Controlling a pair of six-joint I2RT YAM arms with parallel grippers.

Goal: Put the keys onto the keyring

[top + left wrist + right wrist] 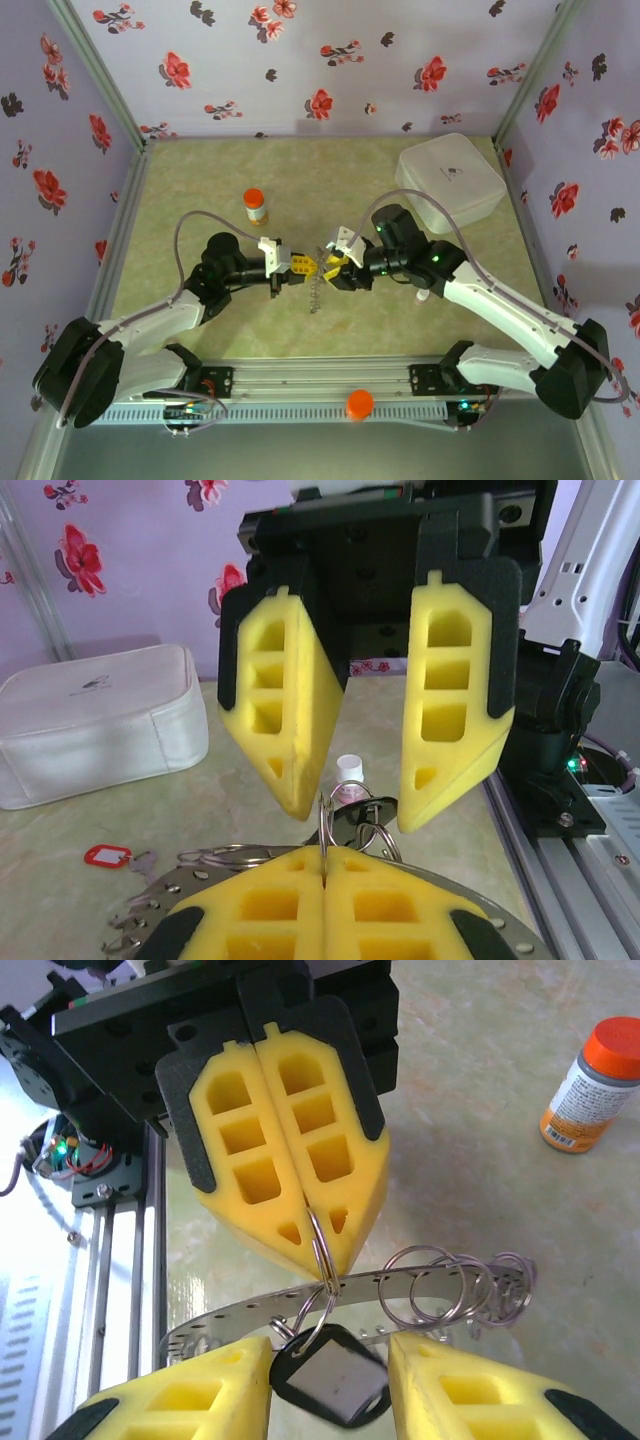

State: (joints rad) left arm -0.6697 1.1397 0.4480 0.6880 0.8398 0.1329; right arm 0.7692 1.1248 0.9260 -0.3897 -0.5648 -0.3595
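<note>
Floral-papered walls enclose a pale green table [380,325]. I find the left gripper [298,266] clenched on a thin wire loop of the keyring [420,1282], holding it between the two arms. The right gripper [333,264] faces it, jaws apart, and the dark-tagged key [330,1372] hangs off a loop between its fingers. The red-tagged key [108,856] lies on the table near the keyring's edge. An orange-capped bottle [255,206] stands well apart.

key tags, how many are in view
2. A red tag lies on the table beside the keyring; a dark tag hangs from a small ring pinched in the left claw, between the open right claw's fingers. Others may be hidden.
</note>
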